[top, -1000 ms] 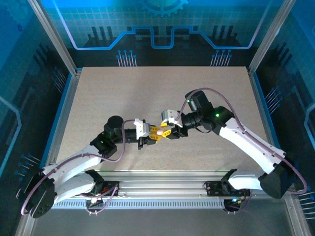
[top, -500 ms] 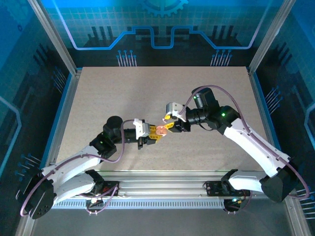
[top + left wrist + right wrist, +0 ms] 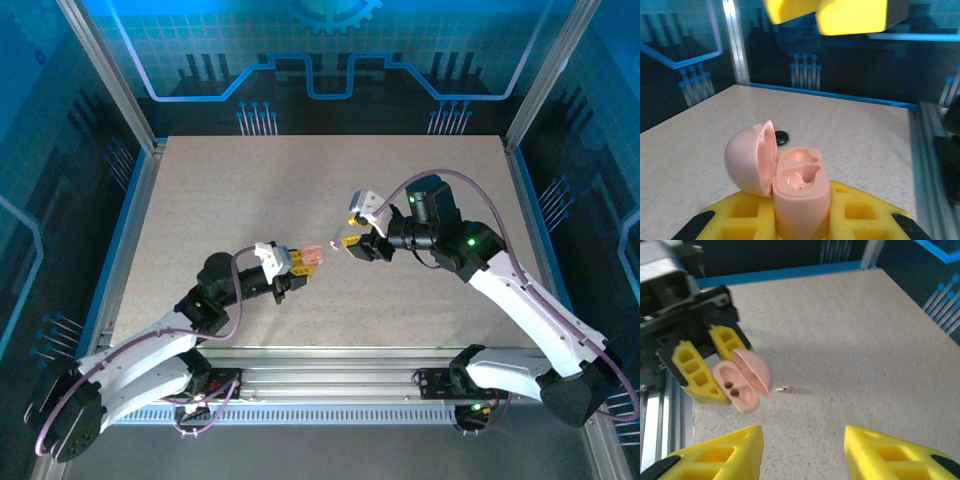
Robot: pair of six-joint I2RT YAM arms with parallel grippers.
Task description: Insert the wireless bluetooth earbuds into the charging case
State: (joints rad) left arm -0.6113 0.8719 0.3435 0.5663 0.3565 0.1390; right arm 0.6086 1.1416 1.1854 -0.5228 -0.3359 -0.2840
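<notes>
We see the speckled tabletop (image 3: 250,190) inside a metal frame (image 3: 108,80) with blue panels, and a ribbed rail (image 3: 330,370) runs along its near edge. The left arm (image 3: 150,345) reaches in from the near left and the right arm (image 3: 525,300) from the near right. Their ends face each other near the middle, close but apart. The left fingers (image 3: 860,212) are clenched on the base of the pink case (image 3: 800,192), held off the tabletop with its domed lid hinged open to one side and two wells showing. The right fingers (image 3: 890,455) stand spread with nothing between them. In the left wrist view they hang blurred above and beyond the case. There the open lid stands in front of a black earbud (image 3: 782,136) on the tabletop and hides part of it. In the right wrist view a white bit (image 3: 783,389) lies on the tabletop, next to the lid's edge.
</notes>
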